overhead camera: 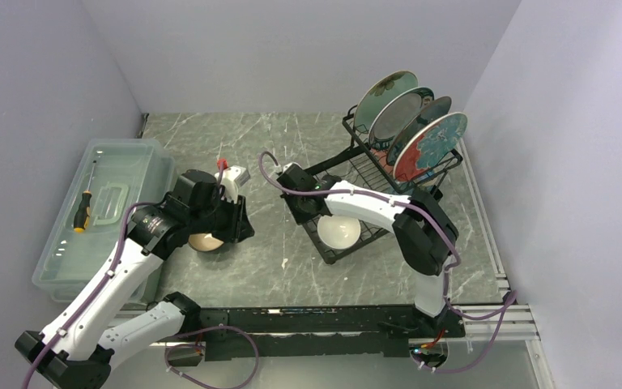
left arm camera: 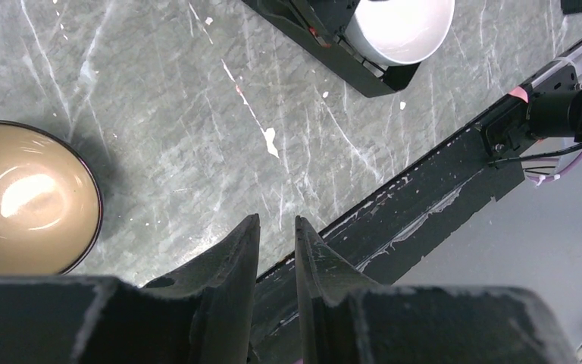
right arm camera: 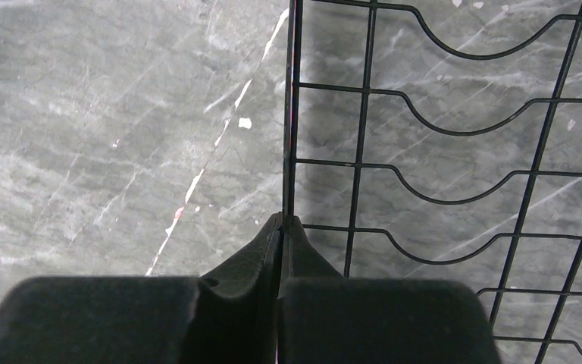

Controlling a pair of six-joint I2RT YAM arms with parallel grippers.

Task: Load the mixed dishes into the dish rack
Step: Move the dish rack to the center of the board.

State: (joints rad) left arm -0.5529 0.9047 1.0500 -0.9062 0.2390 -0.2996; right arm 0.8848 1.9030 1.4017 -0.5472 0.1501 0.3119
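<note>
The grey marbled table carries the dish rack on its right half, a black wire frame whose far tier stands tall and whose near tier lies low towards the arms. At the left edge sits a clear plastic box. The left arm reaches in from the near left corner, and the right arm folds back leftward across the rack's low tier. Four plates stand tilted in the far slots: a mint-green plate at the back, two dark-rimmed plates in the middle, and a red plate in front. The white bowl rests upright in the near tier, beneath the right forearm. The brown bowl stands on the bare table, well apart from the rack and partly under the left wrist. The left gripper hangs over the table just beside that bowl, its jaws slightly parted with nothing between them. The right gripper is clenched tight at the rack's left edge; the edge wire seems nipped between its tips, though the wrist view is too close to be sure. A screwdriver lies on top of the box.
</note>
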